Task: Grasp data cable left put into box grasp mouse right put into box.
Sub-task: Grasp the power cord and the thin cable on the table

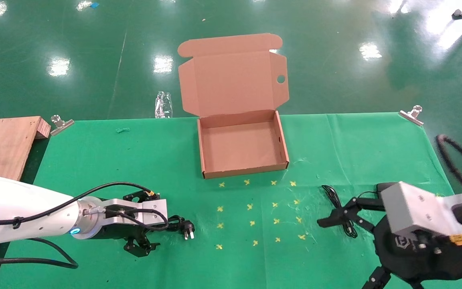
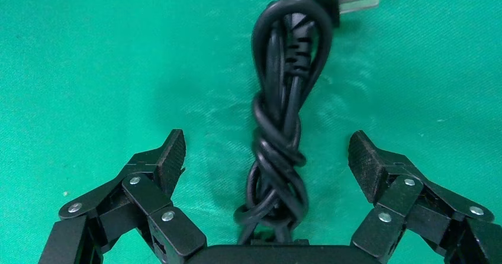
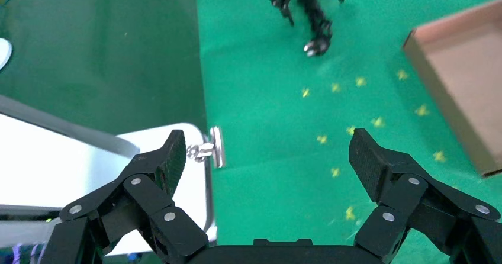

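Note:
The data cable lies coiled on the green cloth, its two-pin plug pointing toward the table's middle. My left gripper is low over it and open, one finger on each side of the coil and neither touching it, as the left wrist view shows. The box stands open and empty at the table's back centre. My right gripper is open and empty at the front right, also seen in the right wrist view. The mouse's body is hidden; only its thin wire shows beside the right gripper.
Yellow cross marks dot the cloth between the grippers. A wooden board lies at the left. Metal clips hold the cloth at the back corners. The table's edges are close behind the box and at the right.

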